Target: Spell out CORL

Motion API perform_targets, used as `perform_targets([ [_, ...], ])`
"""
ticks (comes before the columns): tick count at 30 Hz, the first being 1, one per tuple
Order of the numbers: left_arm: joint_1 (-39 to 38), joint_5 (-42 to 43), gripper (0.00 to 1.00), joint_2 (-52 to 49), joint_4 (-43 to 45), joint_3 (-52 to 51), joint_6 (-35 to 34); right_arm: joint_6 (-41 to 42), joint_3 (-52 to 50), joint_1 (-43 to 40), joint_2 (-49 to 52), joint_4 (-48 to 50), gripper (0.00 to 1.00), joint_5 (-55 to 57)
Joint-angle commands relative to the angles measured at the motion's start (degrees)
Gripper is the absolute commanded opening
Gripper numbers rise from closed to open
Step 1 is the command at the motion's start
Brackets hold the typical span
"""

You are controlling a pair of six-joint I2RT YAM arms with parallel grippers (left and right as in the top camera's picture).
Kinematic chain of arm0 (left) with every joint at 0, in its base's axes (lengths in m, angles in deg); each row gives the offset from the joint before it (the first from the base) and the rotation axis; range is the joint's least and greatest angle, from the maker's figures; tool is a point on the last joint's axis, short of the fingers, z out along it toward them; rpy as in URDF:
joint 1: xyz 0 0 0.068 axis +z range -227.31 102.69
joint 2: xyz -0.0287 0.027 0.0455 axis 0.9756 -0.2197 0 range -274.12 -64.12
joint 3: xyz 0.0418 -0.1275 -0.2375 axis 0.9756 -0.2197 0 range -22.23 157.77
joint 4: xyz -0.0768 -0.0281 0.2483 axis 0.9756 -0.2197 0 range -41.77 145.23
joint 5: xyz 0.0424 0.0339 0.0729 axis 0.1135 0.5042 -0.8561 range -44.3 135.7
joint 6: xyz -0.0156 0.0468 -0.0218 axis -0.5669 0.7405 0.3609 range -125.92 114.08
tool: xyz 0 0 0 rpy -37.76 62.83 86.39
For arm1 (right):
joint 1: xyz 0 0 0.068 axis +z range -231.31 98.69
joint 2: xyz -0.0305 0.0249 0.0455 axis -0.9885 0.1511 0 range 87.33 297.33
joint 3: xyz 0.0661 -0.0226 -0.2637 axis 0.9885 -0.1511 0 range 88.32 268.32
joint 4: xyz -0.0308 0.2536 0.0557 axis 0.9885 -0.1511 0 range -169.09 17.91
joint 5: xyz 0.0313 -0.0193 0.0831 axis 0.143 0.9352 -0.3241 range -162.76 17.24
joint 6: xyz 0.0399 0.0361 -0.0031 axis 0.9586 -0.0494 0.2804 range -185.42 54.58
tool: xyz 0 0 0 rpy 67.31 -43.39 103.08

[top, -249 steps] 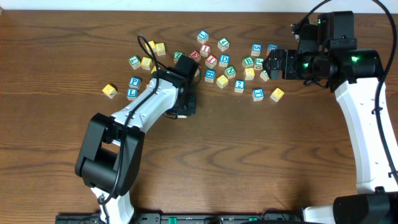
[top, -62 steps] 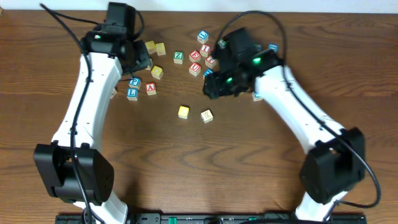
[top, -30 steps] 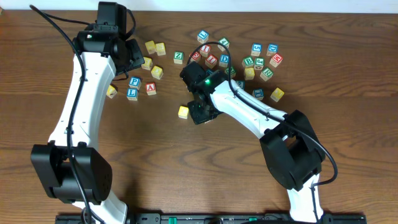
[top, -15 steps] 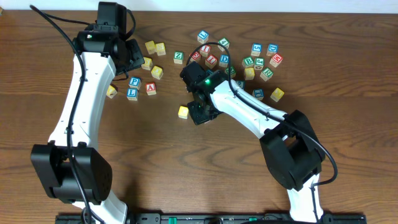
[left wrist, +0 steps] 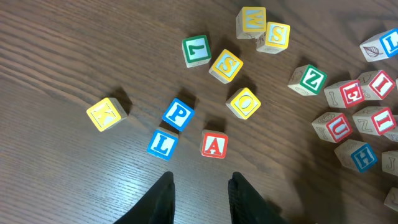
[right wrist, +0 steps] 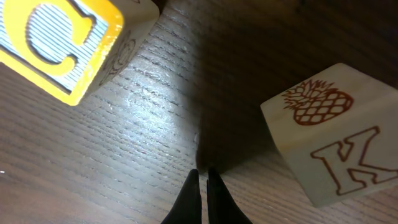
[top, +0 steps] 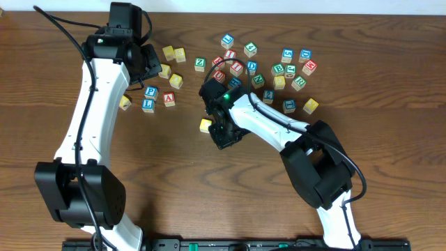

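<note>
Since half a second ago, the right end effector (right wrist: pixel 202 180) has shifted slightly toward the near edge of the table (top: pixel 209 195). It is pressed together, between one yellow C cube (right wrist: pixel 62 43) and one pale cube (right wrist: pixel 329 137) showing K. We judge the cubes light, rigid and smooth; grip opposite flat sides. We find the left end effector (left wrist: pixel 199 196) spread near one L cube (left wrist: pixel 163 144).

A dark brown tabletop (top: pixel 209 195) with long wood grain fills the overhead view. A pale strip (top: pixel 293 4) runs along its far edge at 12 o'clock. In the right wrist view, a bright sheen (right wrist: pixel 155 106) lies on the grain, with deep shadow toward 12 o'clock.
</note>
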Motion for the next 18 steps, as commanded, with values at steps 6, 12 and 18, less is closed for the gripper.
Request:
perform_targets([
  [6,0.0,-0.5,0.29,-0.7,-0.4,0.1,0.8,1.7,1.9,-0.7,-1.7,-1.3,0.01,6.8],
  [12,0.0,-0.5,0.29,-0.7,-0.4,0.1,0.8,3.2,1.6,-4.0,-1.6,-2.8,0.01,11.1],
  [18,0.0,-0.5,0.29,-0.7,-0.4,0.1,0.8,3.1,1.6,-5.8,-1.6,-0.2,0.01,11.8],
])
